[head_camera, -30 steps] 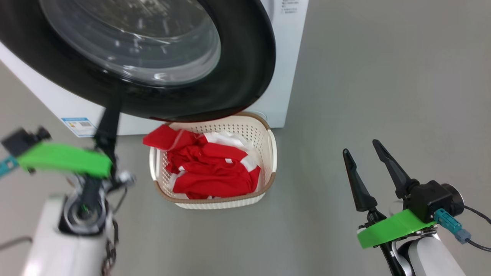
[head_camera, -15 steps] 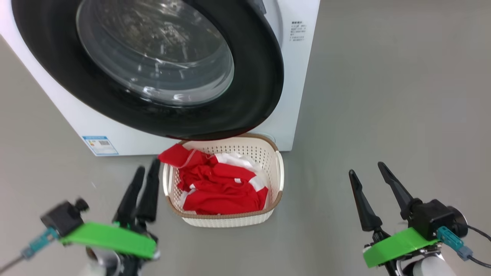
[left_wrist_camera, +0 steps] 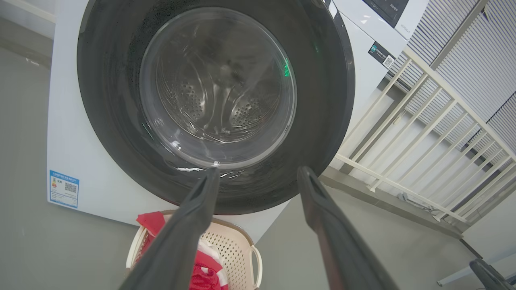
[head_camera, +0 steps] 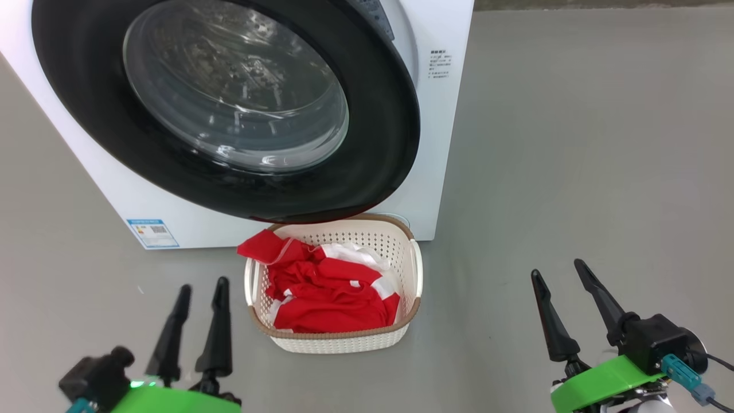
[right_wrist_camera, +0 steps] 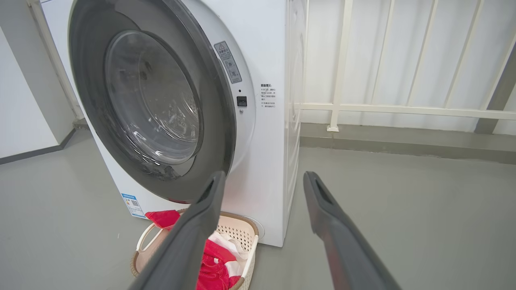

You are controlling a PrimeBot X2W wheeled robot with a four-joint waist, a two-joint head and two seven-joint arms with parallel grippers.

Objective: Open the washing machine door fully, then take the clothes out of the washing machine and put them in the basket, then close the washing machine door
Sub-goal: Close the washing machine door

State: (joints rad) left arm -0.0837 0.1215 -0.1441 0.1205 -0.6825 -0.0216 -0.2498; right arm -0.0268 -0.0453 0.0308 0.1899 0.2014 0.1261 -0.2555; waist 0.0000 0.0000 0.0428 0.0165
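Left end effector (head_camera: 202, 285) has drawn back from the washing machine door (head_camera: 378, 143) and now sits at door height, higher than the basket (head_camera: 344, 343). Its fingers are spread wide and hold nothing. Right end effector (head_camera: 557, 268) is the same: wide, empty. Clothes (head_camera: 332, 292) are in the basket, just in front of the washing machine (head_camera: 447, 115). Door is still open, and the lock slot (right_wrist_camera: 241, 100) shows beside its edge. Unlatched and needs another push.
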